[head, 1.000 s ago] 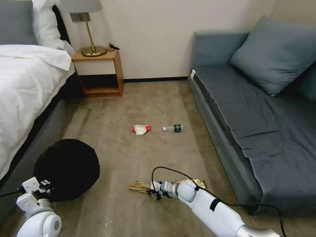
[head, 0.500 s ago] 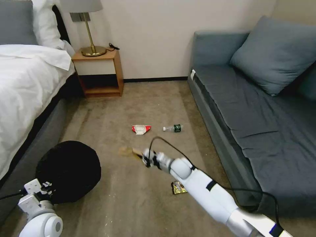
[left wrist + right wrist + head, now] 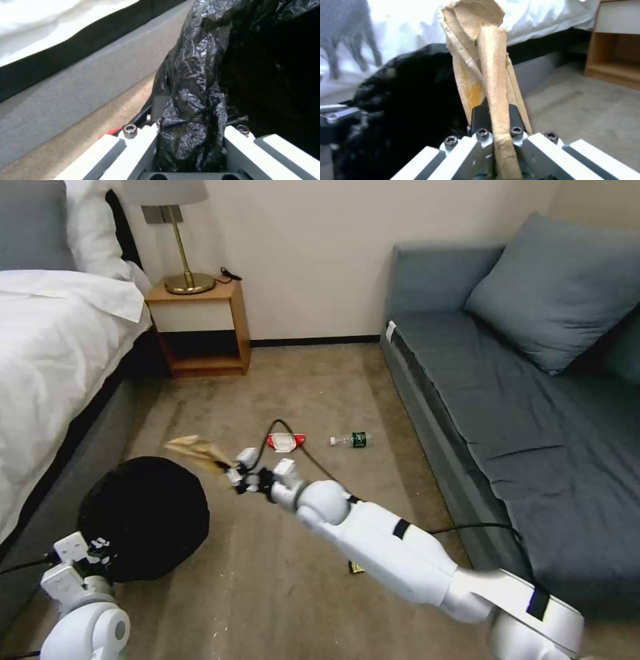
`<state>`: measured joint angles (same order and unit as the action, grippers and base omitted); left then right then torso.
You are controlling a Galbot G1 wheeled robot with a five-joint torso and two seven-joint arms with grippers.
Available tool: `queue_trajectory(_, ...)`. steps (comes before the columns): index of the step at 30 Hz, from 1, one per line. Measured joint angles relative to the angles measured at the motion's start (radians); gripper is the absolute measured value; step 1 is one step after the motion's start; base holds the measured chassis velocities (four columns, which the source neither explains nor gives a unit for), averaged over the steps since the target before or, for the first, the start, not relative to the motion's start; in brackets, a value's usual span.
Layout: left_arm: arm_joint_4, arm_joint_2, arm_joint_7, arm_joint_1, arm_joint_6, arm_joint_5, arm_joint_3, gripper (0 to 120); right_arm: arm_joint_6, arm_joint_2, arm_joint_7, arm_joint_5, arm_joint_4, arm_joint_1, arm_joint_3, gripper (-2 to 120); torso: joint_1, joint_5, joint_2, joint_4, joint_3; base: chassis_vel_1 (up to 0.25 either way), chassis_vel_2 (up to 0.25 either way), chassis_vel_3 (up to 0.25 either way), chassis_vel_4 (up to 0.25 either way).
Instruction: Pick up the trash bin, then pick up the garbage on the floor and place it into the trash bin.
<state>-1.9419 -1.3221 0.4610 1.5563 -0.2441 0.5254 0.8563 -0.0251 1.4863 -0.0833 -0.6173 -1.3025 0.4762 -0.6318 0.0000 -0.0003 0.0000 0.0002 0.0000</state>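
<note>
Two grips at once: bin in my left, paper in my right.

My left gripper [image 3: 190,150], at the lower left of the head view, has its fingers closed on the bagged rim of the trash bin [image 3: 143,517]. My right gripper [image 3: 230,471], left of centre, pinches the tan paper scrap [image 3: 193,449] just above the bin's upper right edge. Mid-frame on the carpet lie the red-and-white packet [image 3: 287,441] and small bottle [image 3: 352,439]; a gold snack wrapper [image 3: 355,567] peeks out under my right arm.
</note>
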Motion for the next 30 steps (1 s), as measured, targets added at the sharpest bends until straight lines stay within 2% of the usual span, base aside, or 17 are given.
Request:
queue_trajectory(7,-0.026,-0.005,-0.012,0.006,-0.001,0.004,0.000,1,0.018,0.062,0.037,0.024,0.035,0.019,-0.055,0,0.000,0.0001,0.000,-0.0001,0.000,0.000,0.000,0.000,0.000)
queue_trajectory(19,-0.050,-0.022,-0.024,0.024,0.009,0.008,-0.004,1,0.024,0.072,0.128,0.126,0.072,0.032,-0.083,1,0.000,0.0002,0.000,-0.0003,0.000,0.000,0.000,0.000,0.000)
queue_trajectory(22,-0.052,-0.028,-0.024,0.021,0.009,0.004,-0.005,1,0.023,0.071,0.137,0.147,0.071,0.042,-0.093,16,0.000,0.0002,0.000,-0.0002,0.000,0.000,0.000,0.000,0.000)
queue_trajectory(25,-0.053,-0.028,-0.024,0.021,0.009,0.004,-0.005,1,0.023,0.071,0.141,0.156,0.070,0.048,-0.095,22,0.000,0.0003,0.000,-0.0003,0.000,0.000,0.000,0.000,0.000)
queue_trajectory(27,-0.053,-0.027,-0.024,0.021,0.009,0.003,-0.004,1,0.025,0.071,0.144,0.168,0.070,0.054,-0.096,33,0.000,0.0002,0.000,-0.0003,0.000,0.000,0.000,0.000,0.000)
queue_trajectory(28,-0.053,-0.027,-0.024,0.021,0.009,0.003,-0.004,1,0.025,0.071,0.144,0.168,0.070,0.054,-0.096,33,0.000,0.0002,0.000,-0.0003,0.000,0.000,0.000,0.000,0.000)
queue_trajectory(30,-0.053,-0.026,-0.024,0.022,0.009,0.003,-0.001,1,0.029,0.070,0.144,0.177,0.070,0.056,-0.095,42,0.000,0.0003,0.000,-0.0003,0.000,0.000,0.000,0.000,0.000)
